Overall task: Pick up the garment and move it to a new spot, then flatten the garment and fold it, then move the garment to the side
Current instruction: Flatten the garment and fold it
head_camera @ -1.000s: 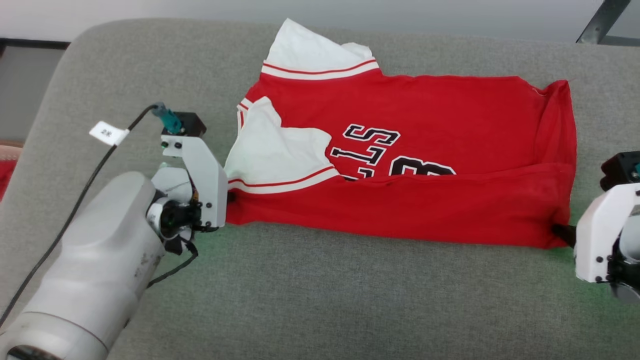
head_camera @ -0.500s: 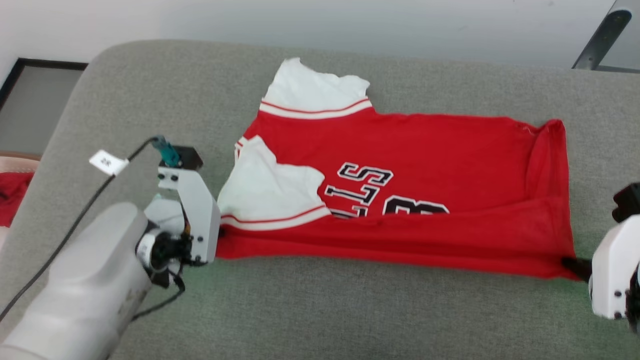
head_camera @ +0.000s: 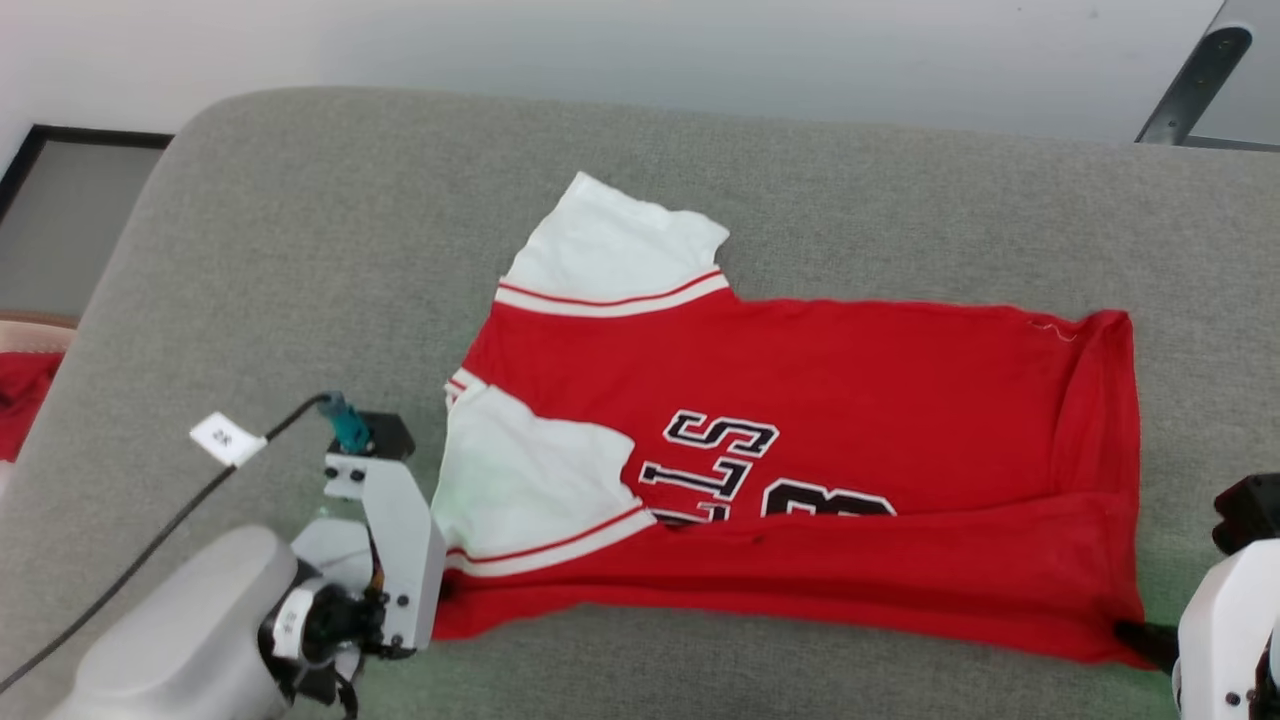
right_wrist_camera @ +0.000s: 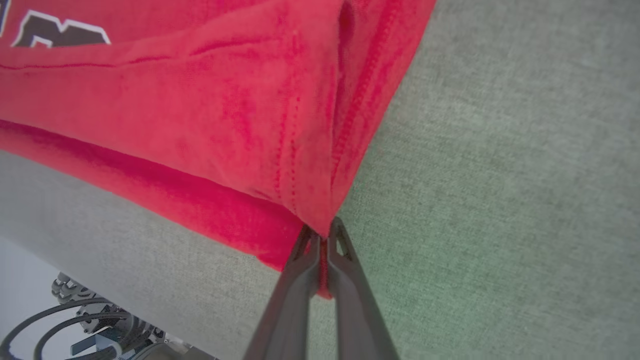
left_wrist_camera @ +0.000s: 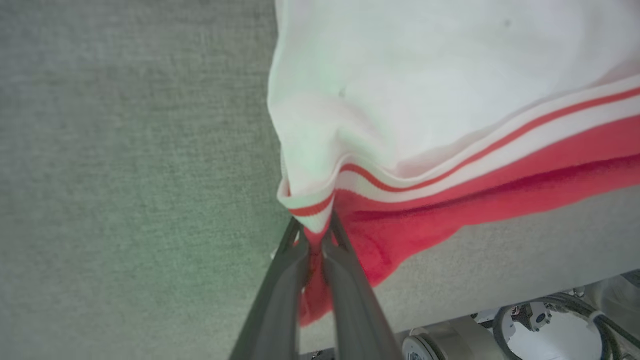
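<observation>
red jersey t-shirt with white sleeves [head_camera: 800, 380], half folded on grey upholstery [head_camera: 300, 250]; left gripper [left_wrist_camera: 316, 232] and right gripper [right_wrist_camera: 322, 232] jaws pinching its corners.

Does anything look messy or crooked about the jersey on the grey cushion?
The jersey isn't flat. Its near edge is folded up over the black lettering, hiding part of it. The near white sleeve lies across the chest, while the far sleeve sticks out.
</observation>
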Tool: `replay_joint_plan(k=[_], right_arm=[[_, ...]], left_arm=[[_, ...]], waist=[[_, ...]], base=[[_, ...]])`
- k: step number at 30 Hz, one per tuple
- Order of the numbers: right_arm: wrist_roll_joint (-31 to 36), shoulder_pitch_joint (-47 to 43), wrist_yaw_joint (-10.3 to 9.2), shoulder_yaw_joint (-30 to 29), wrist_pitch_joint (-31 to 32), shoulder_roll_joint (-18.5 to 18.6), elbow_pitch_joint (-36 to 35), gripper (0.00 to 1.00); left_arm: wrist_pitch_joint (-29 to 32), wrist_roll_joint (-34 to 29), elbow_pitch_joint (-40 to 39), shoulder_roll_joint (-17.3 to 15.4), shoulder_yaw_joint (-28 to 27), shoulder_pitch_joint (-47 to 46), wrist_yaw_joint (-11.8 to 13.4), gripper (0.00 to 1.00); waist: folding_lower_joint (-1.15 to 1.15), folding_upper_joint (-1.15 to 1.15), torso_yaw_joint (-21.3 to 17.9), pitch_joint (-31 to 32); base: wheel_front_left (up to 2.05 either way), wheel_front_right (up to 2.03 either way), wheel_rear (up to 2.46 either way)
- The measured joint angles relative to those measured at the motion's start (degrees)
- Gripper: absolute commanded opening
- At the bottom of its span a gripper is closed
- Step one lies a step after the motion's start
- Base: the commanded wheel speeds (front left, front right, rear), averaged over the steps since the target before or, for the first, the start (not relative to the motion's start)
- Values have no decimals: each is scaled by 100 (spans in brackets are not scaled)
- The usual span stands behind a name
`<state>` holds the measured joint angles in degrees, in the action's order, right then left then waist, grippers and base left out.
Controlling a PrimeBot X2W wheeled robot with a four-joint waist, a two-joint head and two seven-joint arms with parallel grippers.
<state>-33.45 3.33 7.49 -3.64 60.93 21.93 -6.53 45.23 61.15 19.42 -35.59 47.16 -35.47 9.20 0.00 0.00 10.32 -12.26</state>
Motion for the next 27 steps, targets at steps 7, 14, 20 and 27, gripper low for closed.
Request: replay_joint_plan(k=[7, 14, 20, 27], right_arm=[[177, -93, 0, 101, -131, -13, 57, 0], [252, -109, -1, 314, -458, 116, 42, 100], [183, -136, -1, 394, -761, 258, -188, 100], [370, -225, -1, 446, -1965, 439, -705, 100]], left_arm=[[85, 124, -212, -76, -9, 279, 197, 48], [75, 132, -255, -130, -64, 281, 350, 100], [149, 74, -628, -405, -144, 207, 504, 100], [-188, -153, -1174, -692, -463, -179, 642, 100]], waist=[[0, 0, -67, 51], [0, 0, -114, 147], [0, 0, -176, 262], [0, 0, -328, 335]], base=[[0, 0, 0], [0, 0, 0], [0, 0, 0], [0, 0, 0]])
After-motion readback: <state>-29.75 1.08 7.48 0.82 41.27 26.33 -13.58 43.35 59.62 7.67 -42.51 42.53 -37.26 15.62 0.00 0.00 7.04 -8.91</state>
